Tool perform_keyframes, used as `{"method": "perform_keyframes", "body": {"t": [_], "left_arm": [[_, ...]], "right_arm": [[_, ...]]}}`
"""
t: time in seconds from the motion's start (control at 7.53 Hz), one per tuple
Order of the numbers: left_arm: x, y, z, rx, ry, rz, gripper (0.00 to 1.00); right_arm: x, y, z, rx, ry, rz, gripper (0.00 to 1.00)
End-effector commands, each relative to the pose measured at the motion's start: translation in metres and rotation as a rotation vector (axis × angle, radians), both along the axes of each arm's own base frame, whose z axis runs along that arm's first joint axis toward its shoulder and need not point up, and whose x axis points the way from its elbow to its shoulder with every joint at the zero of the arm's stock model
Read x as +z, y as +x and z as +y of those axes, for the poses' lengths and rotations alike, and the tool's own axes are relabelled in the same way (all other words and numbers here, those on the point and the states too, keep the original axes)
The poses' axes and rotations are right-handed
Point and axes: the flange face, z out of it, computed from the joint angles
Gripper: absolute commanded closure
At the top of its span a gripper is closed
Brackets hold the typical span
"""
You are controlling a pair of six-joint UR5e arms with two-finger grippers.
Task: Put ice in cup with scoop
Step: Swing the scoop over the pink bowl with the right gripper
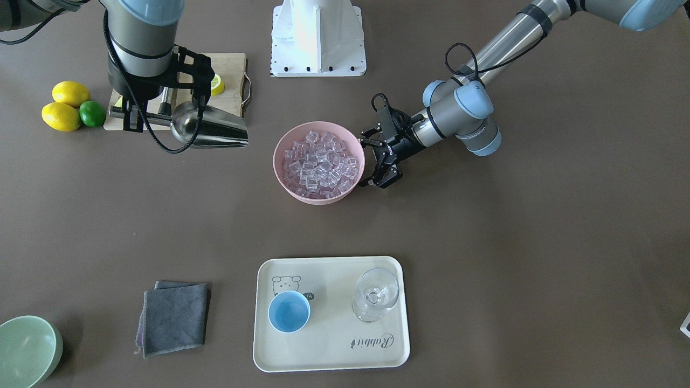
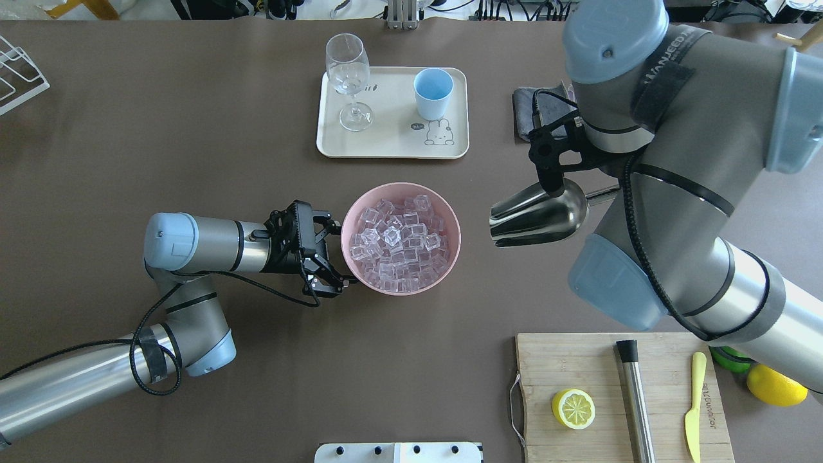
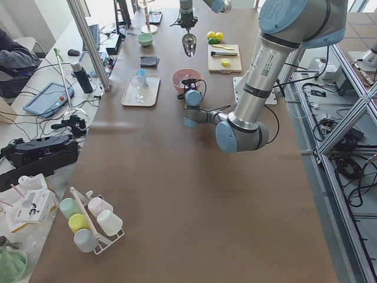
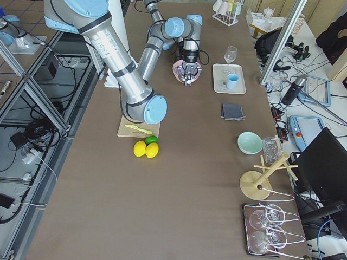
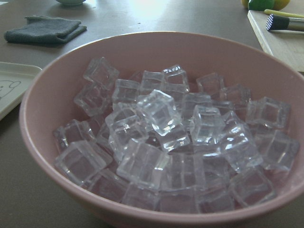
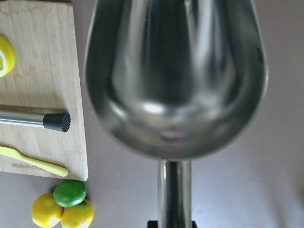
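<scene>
The ice [image 2: 398,241] fills a pink bowl [image 2: 458,235] at mid-table; it also shows in the left wrist view [image 5: 161,137]. My left gripper [image 2: 335,256] is open, below the bowl's rim on its left side, jaws spread beside the wall. My right gripper [image 1: 133,114] is shut on the rod handle of the steel scoop [image 2: 540,218], held in the air to the right of the bowl, mouth towards it. The trough [image 6: 175,71] is empty. The light-blue cup [image 2: 432,93] stands upright and empty on a cream tray [image 2: 386,145] beyond the bowl.
A clear stemmed glass [image 2: 348,71] stands on the tray beside the cup. A cutting board [image 2: 604,386] holds a lemon half [image 2: 573,408], a steel cylinder [image 2: 633,399] and a yellow knife [image 2: 693,405]. Lemons and a lime [image 1: 67,105], a grey cloth [image 1: 175,318] and a green bowl [image 1: 27,350] lie around.
</scene>
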Motion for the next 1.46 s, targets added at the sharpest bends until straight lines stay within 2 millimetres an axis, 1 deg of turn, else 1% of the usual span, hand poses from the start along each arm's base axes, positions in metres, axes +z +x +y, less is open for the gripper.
{"method": "perform_keyframes", "body": {"t": [0.0, 0.13, 0.27, 0.4, 0.53, 0.66, 0.8, 1.06, 1.2, 1.33], "left_arm": [[-0.003, 0.006, -0.003, -0.002, 0.0, -0.002, 0.03], [-0.003, 0.009, -0.003, 0.001, -0.001, -0.004, 0.03], [-0.004, 0.01, -0.003, 0.001, -0.001, -0.005, 0.03], [-0.006, 0.01, -0.003, 0.002, -0.001, -0.001, 0.03], [-0.007, 0.012, -0.001, 0.006, 0.001, -0.001, 0.03], [-0.007, 0.013, -0.001, 0.006, 0.0, -0.002, 0.03], [-0.008, 0.014, 0.001, 0.009, 0.001, -0.001, 0.03], [-0.008, 0.014, 0.001, 0.009, 0.001, -0.001, 0.03], [-0.008, 0.015, 0.001, 0.011, -0.001, -0.001, 0.03], [-0.008, 0.015, 0.001, 0.011, 0.001, -0.001, 0.03]], "right_arm": [[-0.028, -0.031, -0.023, -0.027, 0.007, 0.072, 1.0], [-0.036, -0.055, -0.025, -0.051, -0.009, 0.096, 1.0], [-0.041, -0.068, -0.024, -0.068, 0.008, 0.116, 1.0], [-0.043, -0.085, -0.014, -0.092, 0.019, 0.128, 1.0], [-0.042, -0.09, -0.014, -0.095, 0.016, 0.137, 1.0], [-0.048, -0.105, -0.018, -0.105, 0.012, 0.157, 1.0], [-0.048, -0.116, -0.022, -0.111, 0.009, 0.178, 1.0], [-0.046, -0.128, -0.025, -0.118, -0.001, 0.203, 1.0], [-0.048, -0.127, -0.025, -0.117, 0.007, 0.208, 1.0], [-0.045, -0.13, -0.026, -0.111, 0.003, 0.223, 1.0]]}}
